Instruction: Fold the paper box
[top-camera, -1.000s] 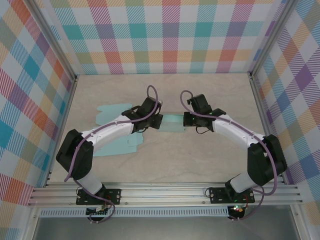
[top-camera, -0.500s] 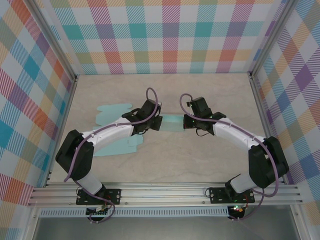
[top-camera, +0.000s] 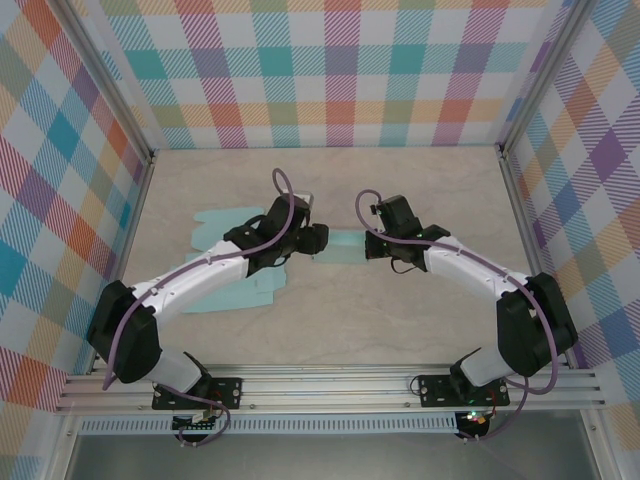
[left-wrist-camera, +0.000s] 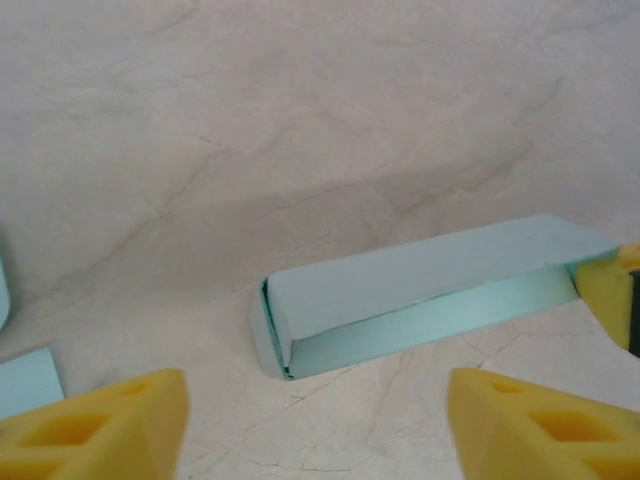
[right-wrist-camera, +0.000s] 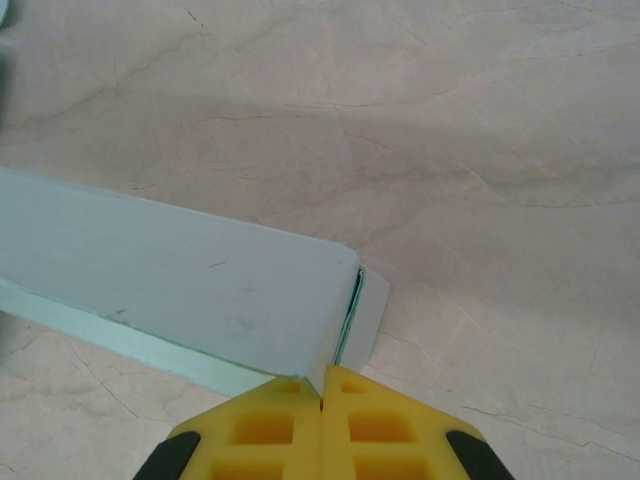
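Two arms reach in; what lies between them? (Student)

One pale teal folded paper box (top-camera: 345, 246), a long flat sleeve, held up above the beige marble-patterned table (top-camera: 330, 340). (Tutor)

What is to the left of the box? (Student)

Farthest left of the box lie two flat pale teal paper sheets (top-camera: 235, 292), unfolded and well apart from it. Nearer, the left gripper (left-wrist-camera: 315, 405) faces the box's left end. Its yellow fingers (left-wrist-camera: 100, 425) are spread wide, hold nothing and are clear of the box. (Tutor)

And at the box's right end? (Student)

The right gripper (right-wrist-camera: 322, 395) has its fingers pressed fully together, with the tips against the lower corner of that end. A narrow end flap stands slightly ajar just beside them. A paper edge is pinched between the fingers. (Tutor)
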